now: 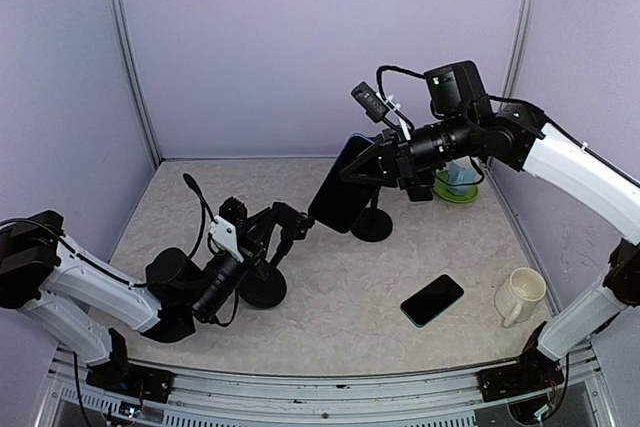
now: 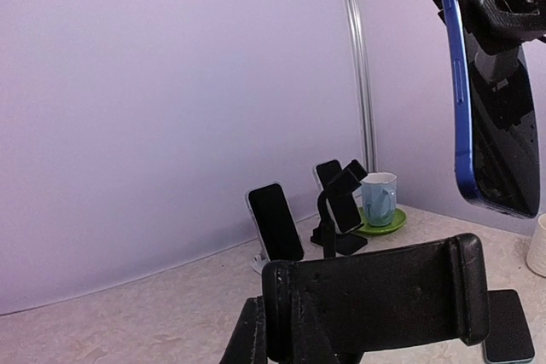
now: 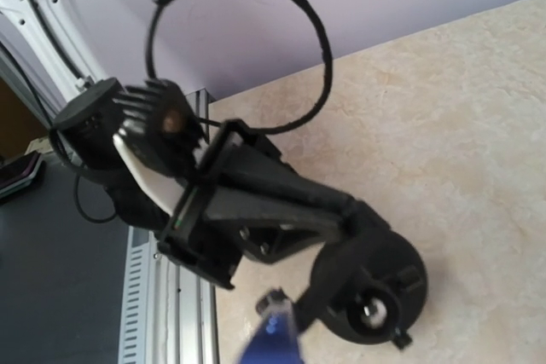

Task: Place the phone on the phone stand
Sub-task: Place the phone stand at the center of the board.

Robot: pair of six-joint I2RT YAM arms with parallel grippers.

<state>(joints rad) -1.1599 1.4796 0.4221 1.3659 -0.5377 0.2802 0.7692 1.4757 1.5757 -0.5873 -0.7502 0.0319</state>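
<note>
While my right claw (image 1: pixel 373 169) is clamped on the blue-edged phone (image 1: pixel 341 191), carrying it clear of the table (image 1: pixel 350 277), my left claw (image 1: pixel 288 225) is closed on the black phone stand (image 1: pixel 262 289) near its cradle (image 2: pixel 375 291). Seen from the left wrist, the phone hangs above and to the right of that cradle, not touching it (long axis steep, lower end aimed downward). I judge the right arm must bring it down and leftward into the cradle.

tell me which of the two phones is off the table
The blue-edged phone clamped in the right claw, hanging tilted in the air; the other phone lies flat on the table near the mug.
</note>
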